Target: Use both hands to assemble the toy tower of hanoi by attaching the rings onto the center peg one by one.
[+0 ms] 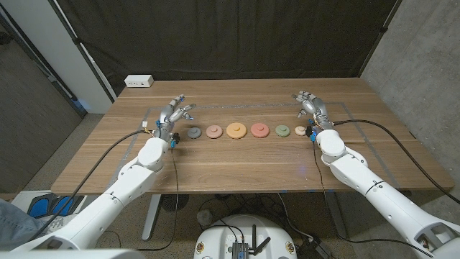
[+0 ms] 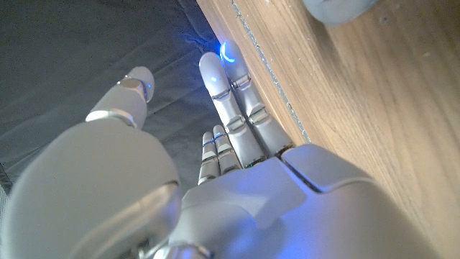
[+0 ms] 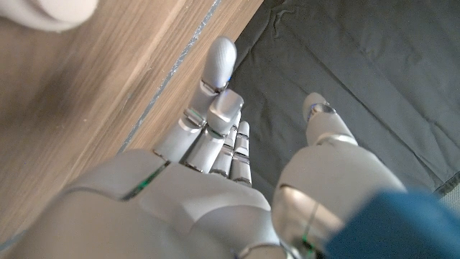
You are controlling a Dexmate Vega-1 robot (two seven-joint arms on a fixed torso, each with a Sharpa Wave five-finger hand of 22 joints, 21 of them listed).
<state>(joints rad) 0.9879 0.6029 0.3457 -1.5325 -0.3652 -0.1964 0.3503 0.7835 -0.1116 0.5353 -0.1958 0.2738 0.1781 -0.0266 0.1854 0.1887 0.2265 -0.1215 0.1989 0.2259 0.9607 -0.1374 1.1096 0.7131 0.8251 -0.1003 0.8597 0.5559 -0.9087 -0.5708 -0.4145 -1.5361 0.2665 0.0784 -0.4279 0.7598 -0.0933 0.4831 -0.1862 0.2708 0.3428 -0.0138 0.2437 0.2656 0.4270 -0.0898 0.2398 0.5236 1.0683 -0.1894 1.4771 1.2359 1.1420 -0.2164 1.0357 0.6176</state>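
Note:
Several flat round rings lie in a row across the middle of the wooden table point(image 1: 237, 165): dark grey point(image 1: 193, 132), pink point(image 1: 213, 132), a larger yellow one point(image 1: 236, 130), red point(image 1: 259, 129), green point(image 1: 282, 131) and a small cream one point(image 1: 300, 131). My left hand point(image 1: 175, 114) stands just left of and behind the grey ring, fingers apart, holding nothing. My right hand point(image 1: 310, 106) stands just behind the cream ring, also holding nothing. The left wrist view has my left hand point(image 2: 237, 144) and a blurred grey ring point(image 2: 338, 8). The right wrist view has my right hand point(image 3: 208, 137) and the cream ring point(image 3: 50, 11).
A white power strip point(image 1: 139, 81) lies at the table's far left corner. Pale tape lines point(image 1: 345, 115) mark a rectangle around the work area. A black curtain point(image 1: 237, 36) hangs behind the table. Cables run along both arms.

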